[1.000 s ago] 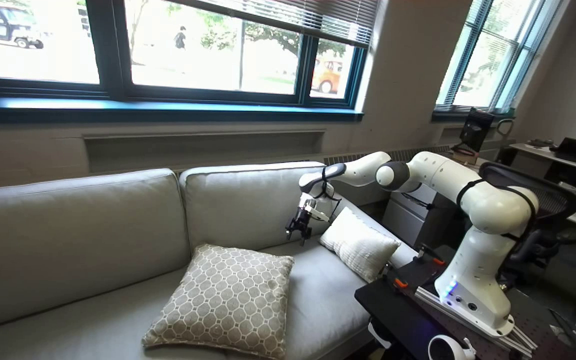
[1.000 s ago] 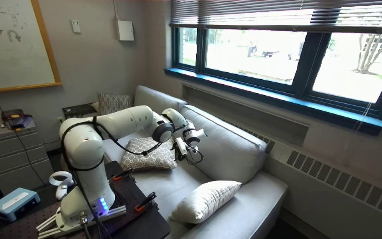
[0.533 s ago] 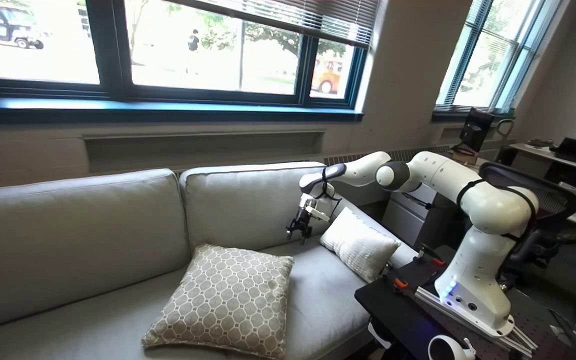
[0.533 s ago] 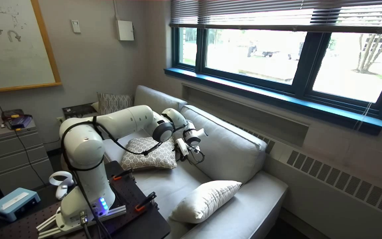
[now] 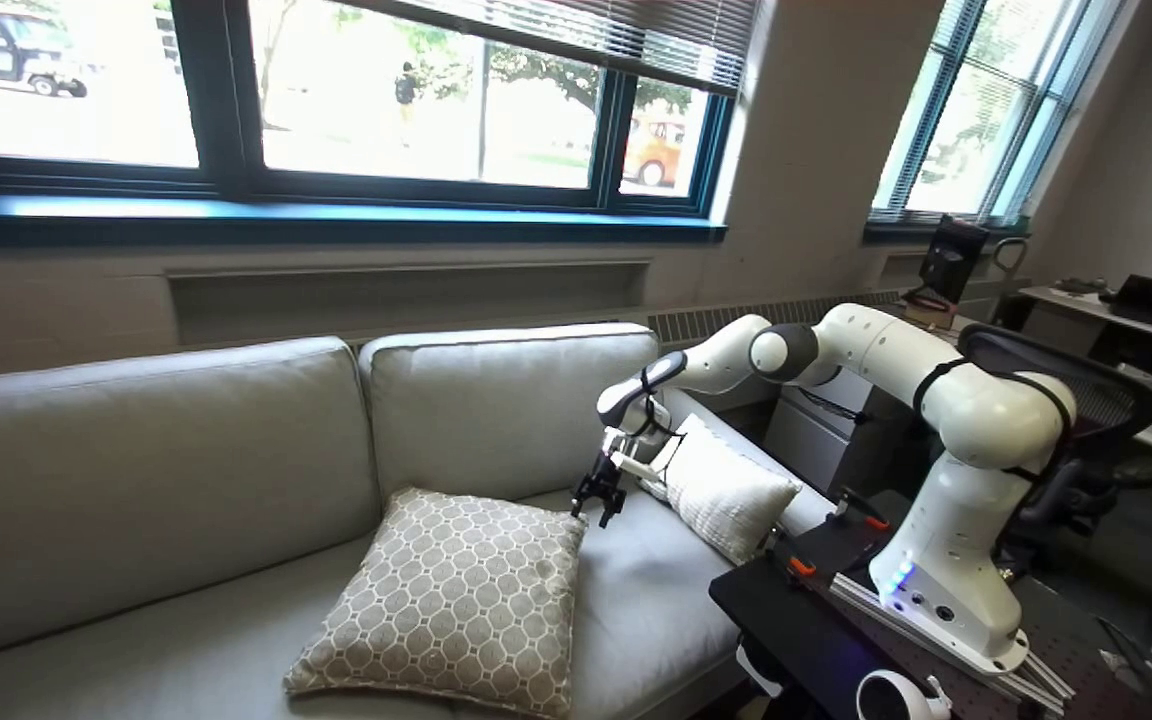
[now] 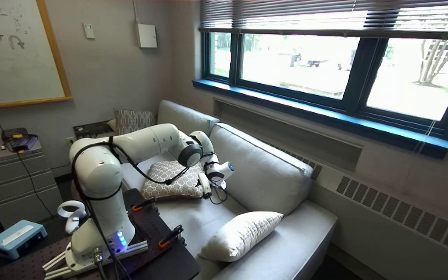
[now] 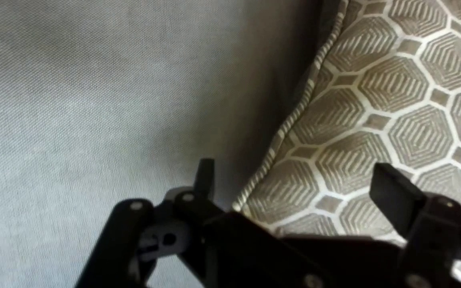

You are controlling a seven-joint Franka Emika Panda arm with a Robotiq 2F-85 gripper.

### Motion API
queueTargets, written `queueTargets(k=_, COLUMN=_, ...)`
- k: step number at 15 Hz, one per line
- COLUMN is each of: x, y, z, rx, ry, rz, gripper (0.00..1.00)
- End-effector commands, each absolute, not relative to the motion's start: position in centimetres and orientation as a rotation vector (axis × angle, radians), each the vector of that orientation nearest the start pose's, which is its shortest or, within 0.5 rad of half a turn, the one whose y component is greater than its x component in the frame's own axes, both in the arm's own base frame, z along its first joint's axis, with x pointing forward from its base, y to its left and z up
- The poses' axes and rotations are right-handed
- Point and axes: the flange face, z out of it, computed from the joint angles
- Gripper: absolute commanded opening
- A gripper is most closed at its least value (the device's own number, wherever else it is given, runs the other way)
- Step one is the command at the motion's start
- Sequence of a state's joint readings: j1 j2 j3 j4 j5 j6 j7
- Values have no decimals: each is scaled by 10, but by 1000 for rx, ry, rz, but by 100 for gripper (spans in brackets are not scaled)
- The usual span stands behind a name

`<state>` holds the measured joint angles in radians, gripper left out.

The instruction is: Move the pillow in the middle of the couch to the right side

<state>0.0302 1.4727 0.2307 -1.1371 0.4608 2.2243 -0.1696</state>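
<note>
Your black two-finger gripper [image 7: 294, 172] hung low with its jaws spread and nothing pinched, one finger [image 7: 205, 176] over the bare seat of the long light grey upholstered couch [image 7: 74, 140] and its opposite over patterned cloth, astride a corner of the large square beige throw pillow [image 5: 456, 600] with white lattice lines and corded trim. Whether either finger touched fabric, you could not tell.

The plump pillow looked light and soft, likely to squash under your squeeze and sag once lifted, hardly fragile; its woven cover seemed unlikely to slip. The corner before you, near the seat's back edge and toward its right end, looked the best hold, provided you took a deep bite of stuffing rather than cord alone.

Being square, the pillow showed no clear long axis. It lay flat, its right side running roughly from the seat's back edge toward the front edge, its other back corner pointing at the seam between the pale back cushions [image 5: 516, 405].

It rested mid-seat, apart from the right end, where a smaller plain white quilted pillow [image 6: 243, 235] tilted against the armrest [image 6: 305, 231] and could crowd your landing spot.
</note>
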Motion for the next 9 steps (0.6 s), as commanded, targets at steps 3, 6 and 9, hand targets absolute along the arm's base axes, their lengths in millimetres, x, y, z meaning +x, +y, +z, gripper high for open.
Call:
queueTargets(k=3, x=596, y=165, z=-154, rx=-2564, ry=458, rz=266, gripper=100)
queueTargets(k=6, x=597, y=162, z=-153, rx=-2573, ry=635, rz=94, gripper=100)
queueTargets(k=9, x=601, y=152, z=-147, rx=-2488, ry=816, rz=-4, gripper=100)
